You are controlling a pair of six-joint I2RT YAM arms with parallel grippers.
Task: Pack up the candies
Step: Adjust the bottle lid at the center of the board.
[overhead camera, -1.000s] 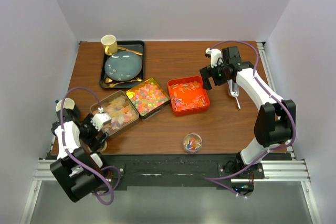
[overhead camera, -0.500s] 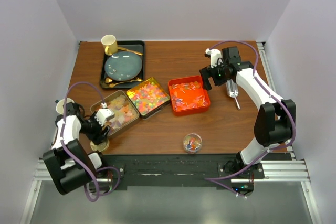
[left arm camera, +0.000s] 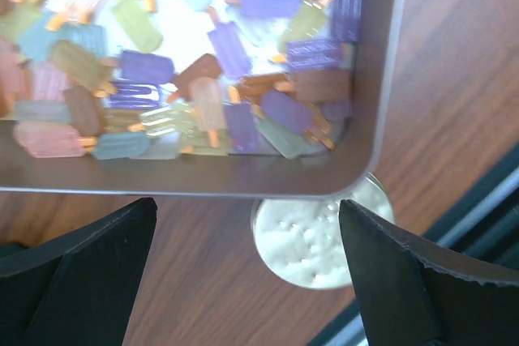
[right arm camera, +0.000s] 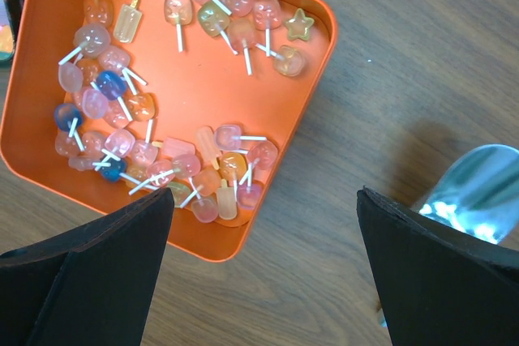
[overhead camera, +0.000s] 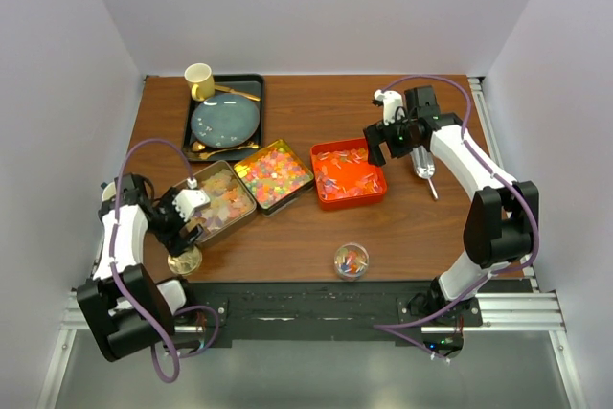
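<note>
The candies lie in three trays. Pastel popsicle-shaped ones (overhead camera: 220, 200) (left arm camera: 162, 79) fill a silver tray (left arm camera: 243, 185). Bright multicolour ones (overhead camera: 274, 171) fill a yellow tin. Lollipop ones (overhead camera: 345, 171) (right arm camera: 162, 143) lie in an orange tray (right arm camera: 219, 241). A small glass jar (overhead camera: 351, 261) near the front edge holds a few candies. My left gripper (overhead camera: 182, 220) (left arm camera: 247, 281) is open and empty over the silver tray's near corner and the gold round lid (overhead camera: 184, 261) (left arm camera: 320, 237). My right gripper (overhead camera: 379, 147) (right arm camera: 263, 281) is open and empty beside the orange tray's right edge.
A metal scoop (overhead camera: 424, 168) (right arm camera: 478, 188) lies on the table right of the orange tray. A black tray (overhead camera: 255, 83) at the back left holds a blue plate, a yellow cup (overhead camera: 199, 78) and gold cutlery. White walls close in both sides.
My left gripper has moved away from the table's near edge toward the silver tray, uncovering the gold lid. The three trays have shifted slightly right. The right arm has barely moved.
</note>
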